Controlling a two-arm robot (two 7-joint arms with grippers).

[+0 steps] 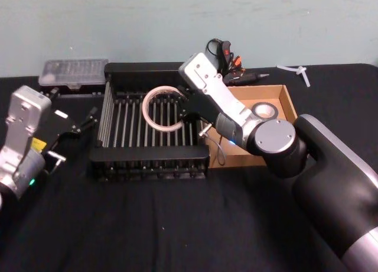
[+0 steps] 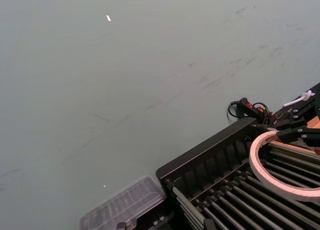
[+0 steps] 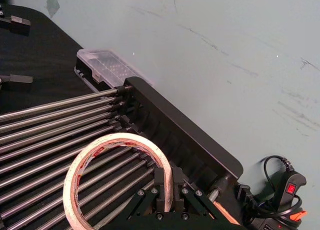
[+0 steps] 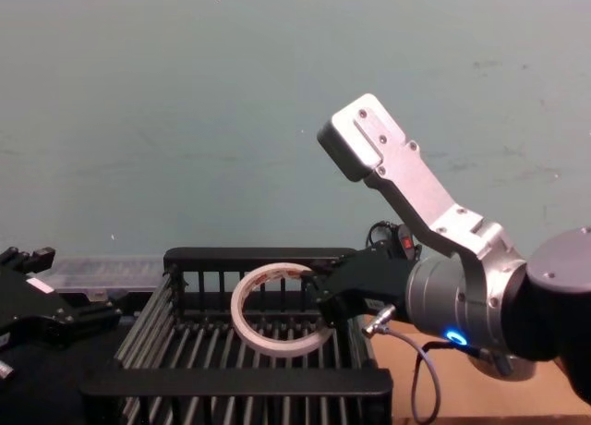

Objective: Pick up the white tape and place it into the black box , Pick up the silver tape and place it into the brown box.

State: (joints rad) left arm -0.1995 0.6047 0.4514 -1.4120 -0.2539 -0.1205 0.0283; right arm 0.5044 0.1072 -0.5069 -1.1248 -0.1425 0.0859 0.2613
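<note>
White tape held over black box by right gripper.
L to R: left gripper (image 1: 74, 130) parked off the box's left side, fingers apart, holding nothing. Black box (image 1: 155, 164) w/ white tape (image 1: 163, 108) tilted inside (above the bars), right gripper (image 3: 166, 187) pinched on its wall. Brown box (image 1: 287, 104) at right holds silver tape (image 1: 264, 110).

The white tape (image 1: 160, 108), a thin ring with red print inside, hangs tilted above the barred floor of the black box (image 1: 147, 159), pinched at its 3 o'clock rim. The silver tape (image 1: 264, 110) lies flat in the brown box (image 1: 289, 103), at 3 o'clock from the crate.
</note>
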